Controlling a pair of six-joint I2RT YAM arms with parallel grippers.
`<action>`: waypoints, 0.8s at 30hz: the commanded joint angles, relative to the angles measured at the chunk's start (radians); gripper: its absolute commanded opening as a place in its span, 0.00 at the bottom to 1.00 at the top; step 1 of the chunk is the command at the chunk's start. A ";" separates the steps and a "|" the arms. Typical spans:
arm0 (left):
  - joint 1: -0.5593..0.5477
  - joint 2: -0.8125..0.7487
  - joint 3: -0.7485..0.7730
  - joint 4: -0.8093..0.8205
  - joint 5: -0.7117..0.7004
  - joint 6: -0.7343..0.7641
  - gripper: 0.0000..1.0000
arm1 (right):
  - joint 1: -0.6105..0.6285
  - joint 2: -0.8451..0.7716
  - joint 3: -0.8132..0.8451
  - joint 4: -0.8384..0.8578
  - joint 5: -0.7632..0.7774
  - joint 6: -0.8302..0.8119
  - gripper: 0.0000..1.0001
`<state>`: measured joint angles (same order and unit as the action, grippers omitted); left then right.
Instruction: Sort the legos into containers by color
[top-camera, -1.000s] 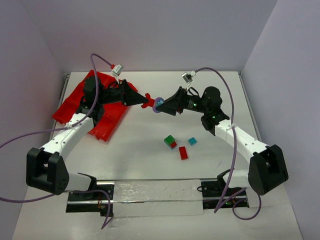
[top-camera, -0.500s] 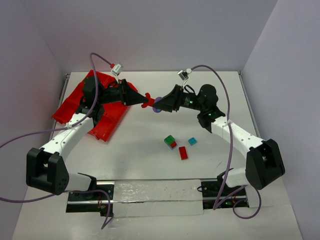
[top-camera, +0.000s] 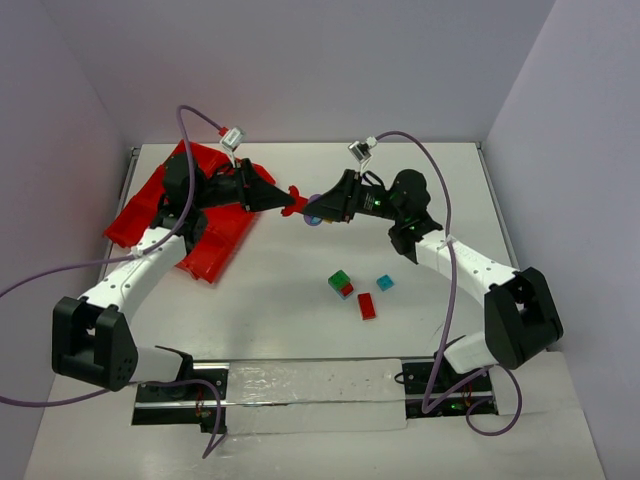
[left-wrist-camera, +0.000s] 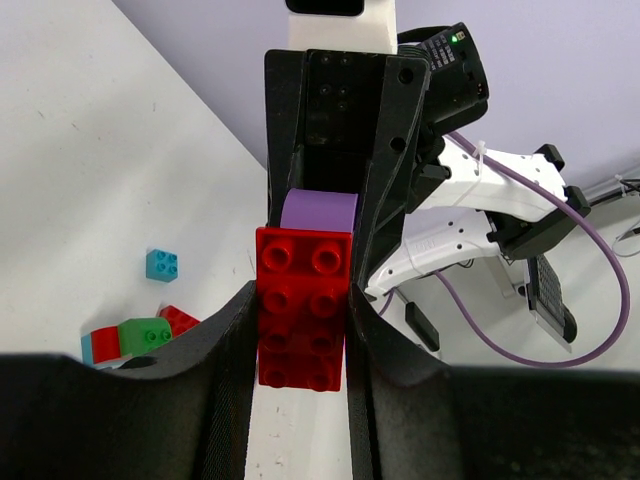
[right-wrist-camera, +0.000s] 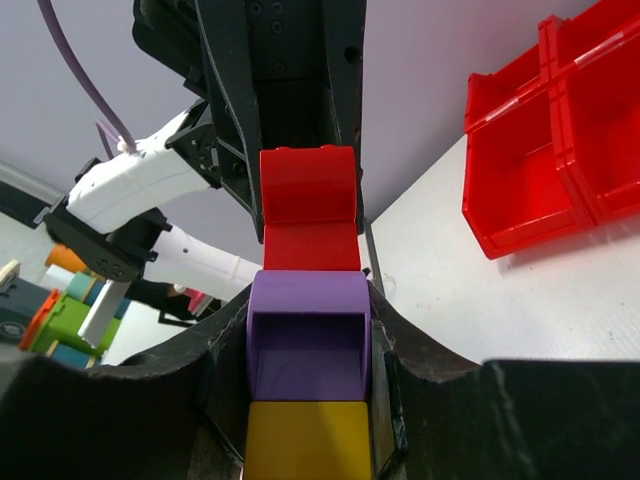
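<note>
While L gripper (left-wrist-camera: 300, 350) clamps red brick (left-wrist-camera: 300, 300), R gripper (right-wrist-camera: 308, 365) pinches purple brick (right-wrist-camera: 308, 335) (yellow brick (right-wrist-camera: 308, 440): R wrist cam and top cam).

Nothing can pass between the left gripper (top-camera: 290, 200) and the right gripper (top-camera: 318, 207): they meet tip to tip in the air, clamped on the held red brick (left-wrist-camera: 300, 300) and the purple brick (right-wrist-camera: 308, 345) joined to it. Under both tips lies open table (top-camera: 290, 290). Behind the left gripper the red tray (top-camera: 225, 240) blocks the surface, and on the near side of the right gripper sit a green-and-red stack (top-camera: 341, 284), a cyan brick (top-camera: 385, 283) and a loose red brick (top-camera: 367, 306), close together.
</note>
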<state>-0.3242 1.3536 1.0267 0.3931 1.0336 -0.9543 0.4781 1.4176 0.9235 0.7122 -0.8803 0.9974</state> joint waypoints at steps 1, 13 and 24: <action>0.010 -0.037 0.011 0.007 -0.012 0.018 0.00 | 0.018 -0.009 -0.001 0.120 -0.015 0.002 0.00; 0.116 -0.091 -0.054 0.114 0.059 -0.079 0.00 | -0.018 -0.029 -0.115 0.162 -0.051 -0.005 0.00; 0.292 0.029 0.271 -0.750 -0.509 0.311 0.00 | -0.075 -0.193 0.024 -0.664 0.416 -0.435 0.00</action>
<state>-0.0791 1.3164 1.1163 0.0415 0.9219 -0.8069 0.4061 1.3272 0.8156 0.4549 -0.7721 0.8309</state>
